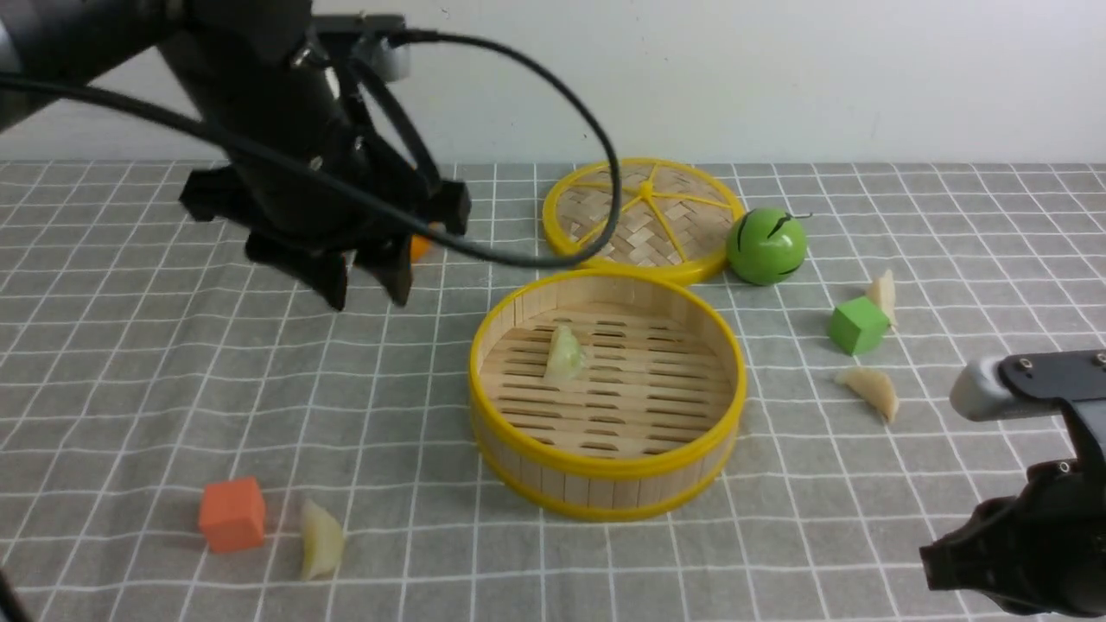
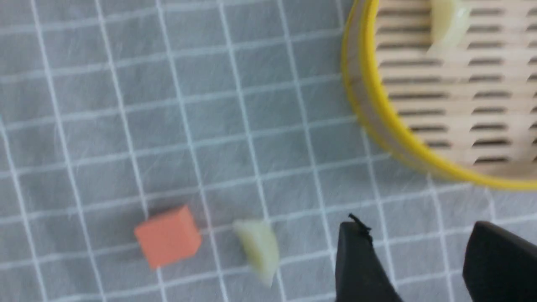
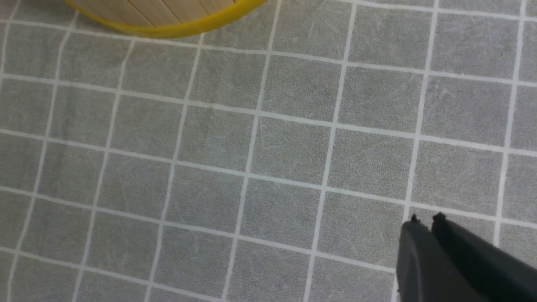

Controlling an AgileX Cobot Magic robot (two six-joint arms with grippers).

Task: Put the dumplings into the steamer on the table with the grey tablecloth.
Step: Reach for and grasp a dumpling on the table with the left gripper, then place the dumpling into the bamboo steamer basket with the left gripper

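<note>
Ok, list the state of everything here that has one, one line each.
steamer: uncovered, one dumpling inside
lid: off, lying behind steamer
middle dumpling: in steamer, on slats
left dumpling: outside, on cloth beside orange cube
far right dumpling: outside, beside green cube
near right dumpling: outside, on cloth
left hand: open, empty
right hand: shut, empty

The steamer [image 1: 596, 492] is made of pale, matt wooden strips rimmed in glossy yellow plastic, a glossy, smooth dumpling [image 1: 566, 356] is held inside it, and a matt, slightly wrinkled woven grey tablecloth [image 1: 173, 389] is spread beneath it.
</note>
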